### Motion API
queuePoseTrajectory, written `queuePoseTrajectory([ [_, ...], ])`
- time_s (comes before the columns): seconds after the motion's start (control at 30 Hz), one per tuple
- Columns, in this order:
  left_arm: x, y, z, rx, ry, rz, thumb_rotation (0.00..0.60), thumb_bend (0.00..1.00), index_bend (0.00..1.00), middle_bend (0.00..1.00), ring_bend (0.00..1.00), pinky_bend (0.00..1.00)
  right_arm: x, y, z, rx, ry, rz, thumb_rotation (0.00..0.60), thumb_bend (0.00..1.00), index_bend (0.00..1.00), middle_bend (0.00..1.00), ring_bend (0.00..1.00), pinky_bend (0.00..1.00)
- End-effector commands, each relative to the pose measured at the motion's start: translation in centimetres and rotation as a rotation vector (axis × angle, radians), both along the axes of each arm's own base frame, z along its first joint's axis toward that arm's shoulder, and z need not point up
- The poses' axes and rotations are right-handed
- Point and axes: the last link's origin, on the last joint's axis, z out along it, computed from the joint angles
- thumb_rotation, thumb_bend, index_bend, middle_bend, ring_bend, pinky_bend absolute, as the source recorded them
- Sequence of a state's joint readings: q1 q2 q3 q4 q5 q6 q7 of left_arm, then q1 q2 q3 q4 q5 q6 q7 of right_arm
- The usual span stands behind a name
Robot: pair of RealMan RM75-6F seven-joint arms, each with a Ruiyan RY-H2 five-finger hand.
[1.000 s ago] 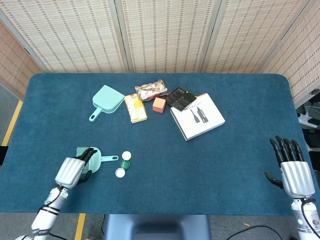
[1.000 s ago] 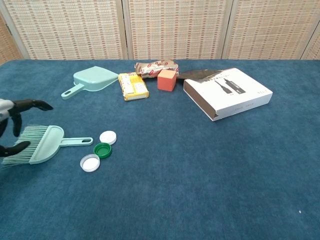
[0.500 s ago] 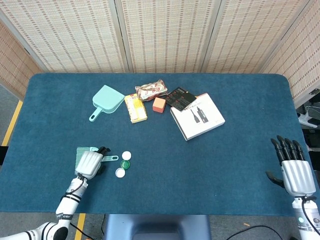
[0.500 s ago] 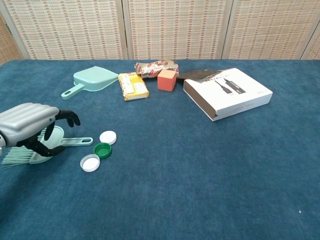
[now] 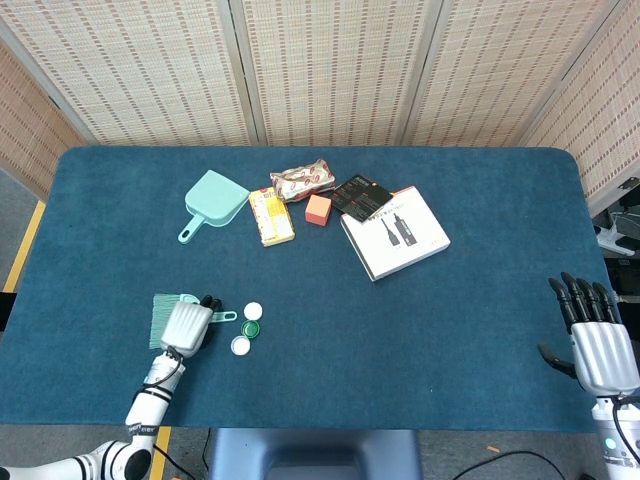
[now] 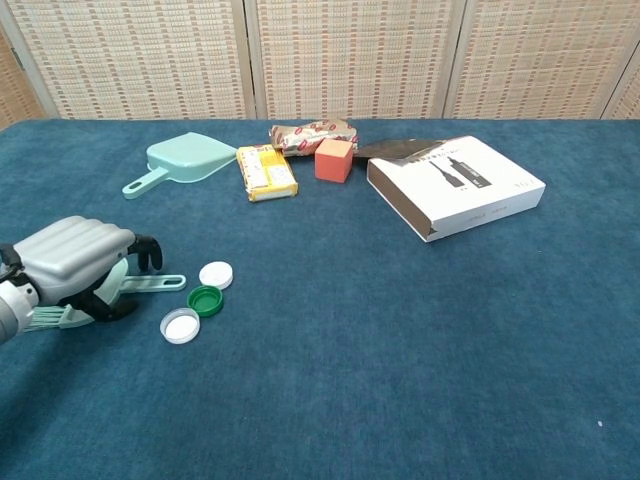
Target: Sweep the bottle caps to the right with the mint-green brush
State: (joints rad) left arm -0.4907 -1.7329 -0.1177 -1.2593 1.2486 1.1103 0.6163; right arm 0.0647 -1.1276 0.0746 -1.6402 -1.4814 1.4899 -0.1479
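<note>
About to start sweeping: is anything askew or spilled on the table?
Nothing stands out. Three caps lie loose beside the brush, where the left hand is; the dustpan and boxes lie flat, undisturbed.

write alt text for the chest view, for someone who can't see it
The robot's left hand is curled over a mint-green brush lying on a blue table, with three bottle caps just to its right. Along the far side lie a mint dustpan, a yellow packet, an orange block and a white box.
</note>
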Motion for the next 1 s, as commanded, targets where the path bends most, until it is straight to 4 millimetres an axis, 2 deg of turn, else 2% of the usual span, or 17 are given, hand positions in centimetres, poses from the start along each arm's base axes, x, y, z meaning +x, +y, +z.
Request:
queuePoseTrajectory([
  [0.03, 0.0, 0.0, -0.1, 0.004, 0.007, -0.004, 0.6, 0.33, 0.34, 0.35, 0.62, 0.74, 0.0, 0.0, 0.0, 0.0, 0.0, 0.0, 0.6, 0.15, 0.0, 0.0, 0.0, 0.0],
  [0.37, -0.4, 0.2, -0.2, 0.046, 0.07, -0.008, 0.6, 0.5, 0.47, 0.49, 0.63, 0.74, 0.0, 0.1, -0.1, 0.001, 0.007, -0.004, 0.6, 0.15, 0.0, 0.0, 0.0, 0.0],
  [0.6, -0.1, 0.2, 0.2, 0.076, 0.035, -0.03, 0.6, 0.71, 0.61, 0.67, 0.66, 0.76, 0.0, 0.1, -0.2, 0.003, 0.01, -0.006, 0.6, 0.15, 0.0, 0.0, 0.0, 0.0],
  [0.73, 0.9, 0.1, 1.3, 0.124, -0.16, -0.11, 0.6, 0.82, 0.68, 0.78, 0.69, 0.78, 0.1, 0.2, -0.2, 0.004, 0.01, -0.007, 0.6, 0.15, 0.0, 0.0, 0.0, 0.0],
  [0.87, 1.2, -0.1, 3.1, 0.195, -0.477, -0.174, 0.6, 0.84, 0.69, 0.81, 0.69, 0.8, 0.1, 0.3, -0.1, 0.002, 0.009, -0.006, 0.6, 0.15, 0.0, 0.0, 0.0, 0.0],
  [1.0, 1.5, -0.8, 3.5, 0.179, -0.8, -0.177, 0.6, 0.86, 0.69, 0.83, 0.69, 0.8, 0.2, 0.5, -0.2, 0.005, 0.008, 0.0, 0.6, 0.15, 0.0, 0.0, 0.0, 0.0],
])
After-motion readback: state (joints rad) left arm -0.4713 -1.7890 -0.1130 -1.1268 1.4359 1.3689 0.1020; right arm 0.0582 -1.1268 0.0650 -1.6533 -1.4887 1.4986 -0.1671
